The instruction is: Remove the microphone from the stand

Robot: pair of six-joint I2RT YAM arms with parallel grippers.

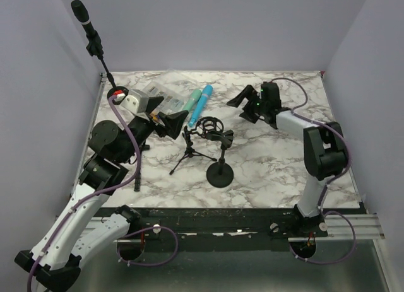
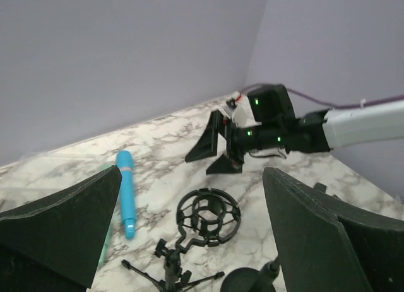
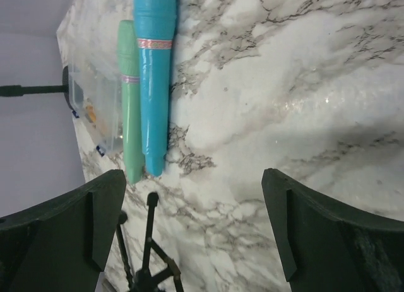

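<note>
Your left gripper [image 1: 169,113] hovering spread wide by the stand [image 1: 187,147], your right gripper [image 1: 243,109] gaping over the table [image 1: 284,166], blue mic [image 1: 201,103] lying against green mic [image 1: 191,101].

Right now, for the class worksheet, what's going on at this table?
Two robot arms hover over a marble table, neither holding anything: the left gripper and right gripper are both open. A blue microphone and a green microphone lie side by side on it. The shock mount is empty. A black microphone sits on the tall stand at the far-left corner.
</note>
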